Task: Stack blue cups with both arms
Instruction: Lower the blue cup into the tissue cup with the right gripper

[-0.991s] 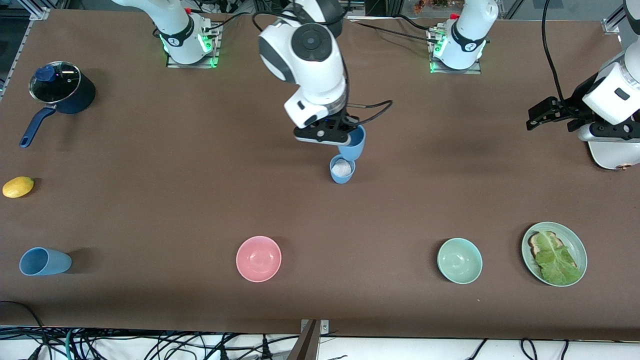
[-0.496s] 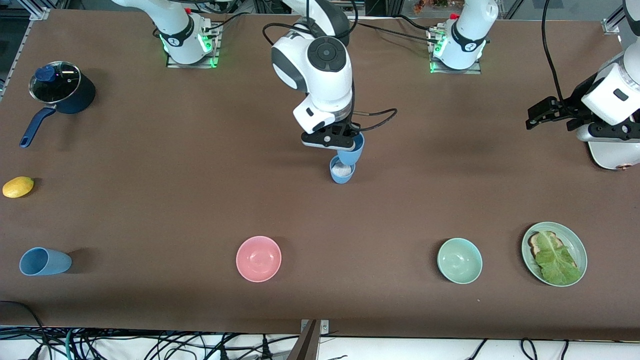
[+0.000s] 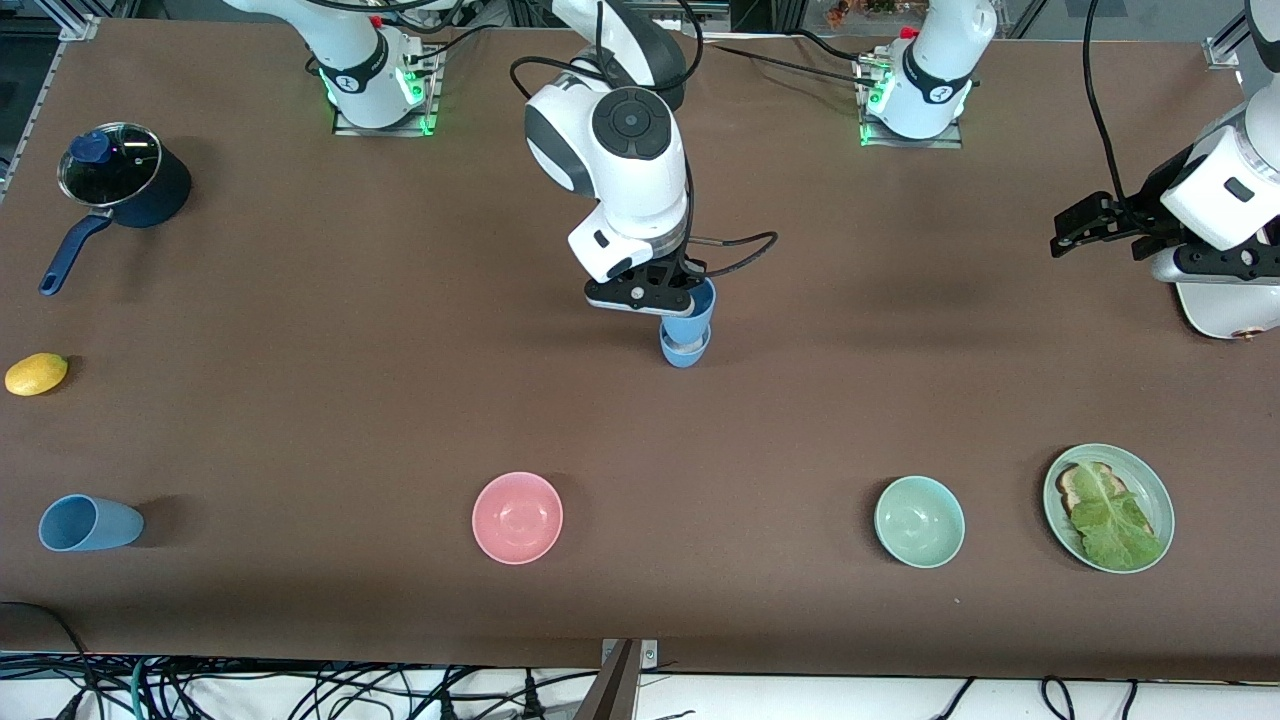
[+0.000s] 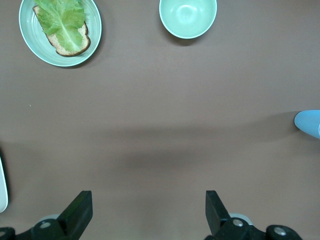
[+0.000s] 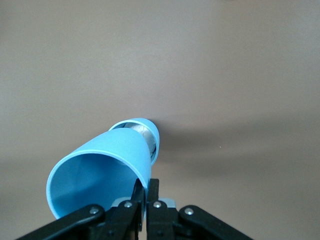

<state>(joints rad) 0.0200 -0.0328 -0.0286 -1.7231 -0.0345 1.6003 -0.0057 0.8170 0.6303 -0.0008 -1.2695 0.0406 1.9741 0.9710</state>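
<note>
Since the earlier frames, the blue cup (image 3: 692, 312) that I hold has come lower and now its narrow bottom sits in the mouth of the standing blue cup (image 3: 685, 350) at the middle of the table (image 3: 400, 400); before, it was higher above it and the white thing inside the standing cup was visible. My right gripper (image 3: 668, 293) is clamped on the rim of the held cup (image 5: 105, 175), with one finger (image 5: 136, 200) inside the wall and one finger outside, and the cup leans a little. In the right wrist view I see the rim of the standing cup (image 5: 148, 131) just past the bottom of the held one. My left gripper (image 3: 1085, 225) waits in the air over the table at the left arm's end, its fingers (image 4: 77, 215) wide apart and holding nothing. A third blue cup (image 3: 88, 523) lies on its side near the front camera at the right arm's end. Also on the table are a pink bowl (image 3: 517, 517), a green bowl (image 3: 919, 521), a plate (image 3: 1150, 480) with toast and lettuce (image 3: 1110, 520), a lemon (image 3: 36, 373) and a navy saucepan (image 3: 125, 185).
</note>
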